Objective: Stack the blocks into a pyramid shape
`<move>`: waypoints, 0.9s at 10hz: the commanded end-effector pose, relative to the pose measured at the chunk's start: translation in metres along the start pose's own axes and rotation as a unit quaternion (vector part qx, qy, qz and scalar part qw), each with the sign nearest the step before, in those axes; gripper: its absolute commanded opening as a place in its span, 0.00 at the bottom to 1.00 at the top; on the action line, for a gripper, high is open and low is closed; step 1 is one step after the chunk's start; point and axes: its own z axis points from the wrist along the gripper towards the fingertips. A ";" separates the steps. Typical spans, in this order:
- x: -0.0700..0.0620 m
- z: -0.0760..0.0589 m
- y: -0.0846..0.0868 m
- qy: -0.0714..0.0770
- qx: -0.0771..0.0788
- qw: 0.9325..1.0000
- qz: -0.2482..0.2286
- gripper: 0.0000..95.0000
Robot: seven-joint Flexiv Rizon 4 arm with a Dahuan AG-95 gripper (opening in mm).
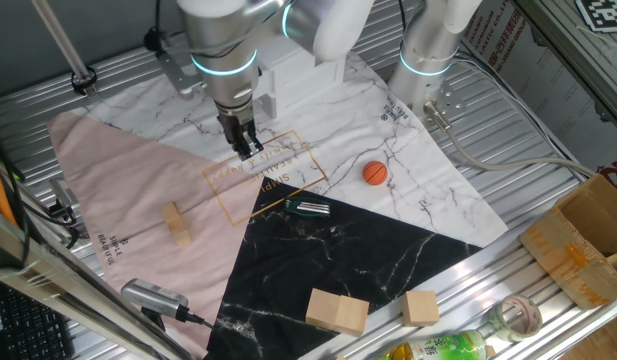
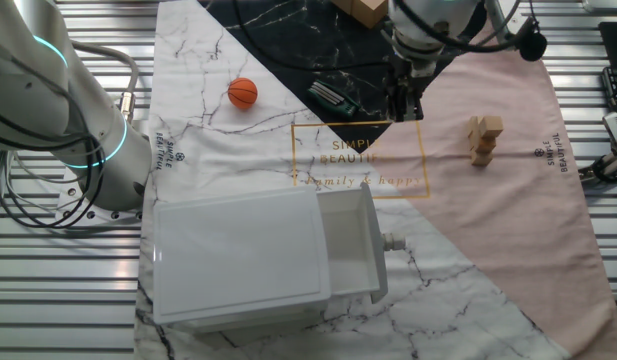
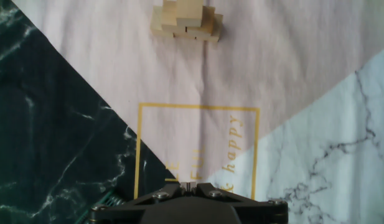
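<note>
The black two-finger pincer (image 1: 247, 145) is hanging over the gold-lettered square printed at the middle of the mat, its fingers drawn together with nothing between them; in the hand view the two tips are meeting at the bottom edge. It is hovering above the patchwork mat (image 1: 118, 175) of pale pink, white marble and black marble panels, which is lying on a table of ribbed metal slats (image 1: 548, 180). Just beside the pincer, a small dark and green gadget (image 1: 308, 208) is resting where the black panel begins, and a small orange ball (image 1: 375, 172) is sitting on the white marble beyond it. A white plastic drawer box (image 2: 238, 260) is standing on the marble panel with its drawer pulled partly out. Two large pale wooden blocks (image 1: 338, 311) are lying on the black panel's far edge, with cardboard (image 1: 588, 240) and a green bottle (image 1: 438, 349) off the mat. The small light-tan wooden cubes (image 2: 483, 139) are standing piled together on the pink panel, well apart from the pincer, at the top of the hand view (image 3: 185, 22), in tiers narrowing upward.
</note>
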 end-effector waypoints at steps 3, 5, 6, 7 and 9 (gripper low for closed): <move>0.002 -0.002 0.000 0.006 0.006 1.000 -0.003 0.00; 0.002 -0.002 -0.001 0.004 0.002 1.000 -0.004 0.00; 0.002 -0.002 -0.001 0.004 0.001 1.000 -0.004 0.00; 0.002 -0.002 -0.001 0.003 0.000 1.000 -0.004 0.00; 0.002 -0.002 -0.001 0.003 -0.001 1.000 -0.003 0.00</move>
